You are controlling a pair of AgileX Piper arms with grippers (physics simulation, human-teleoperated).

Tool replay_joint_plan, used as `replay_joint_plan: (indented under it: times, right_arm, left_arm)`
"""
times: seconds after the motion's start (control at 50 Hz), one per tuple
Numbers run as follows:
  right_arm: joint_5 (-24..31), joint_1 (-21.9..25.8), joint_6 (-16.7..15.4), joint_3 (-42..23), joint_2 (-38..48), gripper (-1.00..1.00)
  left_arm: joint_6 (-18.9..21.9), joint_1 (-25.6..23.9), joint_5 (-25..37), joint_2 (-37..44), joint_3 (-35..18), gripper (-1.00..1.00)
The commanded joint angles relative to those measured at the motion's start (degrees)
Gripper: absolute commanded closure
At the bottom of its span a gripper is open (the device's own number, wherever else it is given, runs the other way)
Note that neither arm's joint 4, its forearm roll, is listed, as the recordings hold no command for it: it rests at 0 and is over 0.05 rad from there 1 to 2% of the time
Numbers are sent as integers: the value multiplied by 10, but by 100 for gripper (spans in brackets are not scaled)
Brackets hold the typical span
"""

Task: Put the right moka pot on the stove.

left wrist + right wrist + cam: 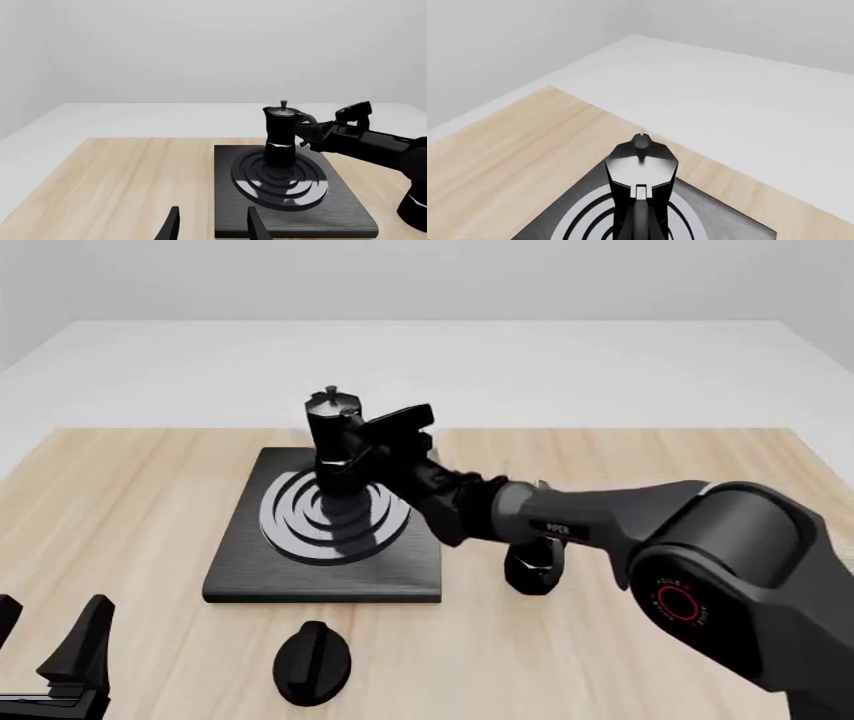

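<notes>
1. Right moka pot [334, 440]: stands upright on the stove [240, 575], over the far part of the concentric rings. Black faceted body, black lid with a small knob.
2. Stove: flat black slab lying on the wooden bench [134, 500]. The front view shows its full outline; the left wrist view [347, 200] shows it from the same side, with the pot [280, 135] at the far edge of the rings.
3. Right pincer [358, 445]: reaches across the stove at the pot's handle side. In the left wrist view [308, 131] it sits against the handle, seemingly clenched on it; the front view leaves the fingertips hidden behind the pot. The right wrist view shows the pot [640, 170] from directly behind its handle, with no fingers visible.
4. Left pincer [47, 640]: at the near left corner of the front view, low over the bench, well apart from the stove. Its two fingers [172, 225] stand spread in the left wrist view, released and holding nothing.
5. Second moka pot [534, 565]: seen in the front view and at the right edge of the left wrist view, just right of the stove, largely hidden behind the right arm.
6. Black oval knob [311, 662]: front view only, on the bench near the stove's front edge.
</notes>
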Motion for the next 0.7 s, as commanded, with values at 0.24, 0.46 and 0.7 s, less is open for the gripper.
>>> replay_joint_plan:
  times: [0.24, 0.46, 0.7]
  right_arm:
    - [-34, 7, 22, 14, 6, 100]
    - [-26, 9, 23, 10, 8, 100]
    - [-28, 8, 22, 28, 3, 100]
  left_arm:
    - [0, 0, 0, 0, 0, -100]
    - [0, 0, 0, 0, 0, -100]
    - [0, 0, 0, 0, 0, -100]
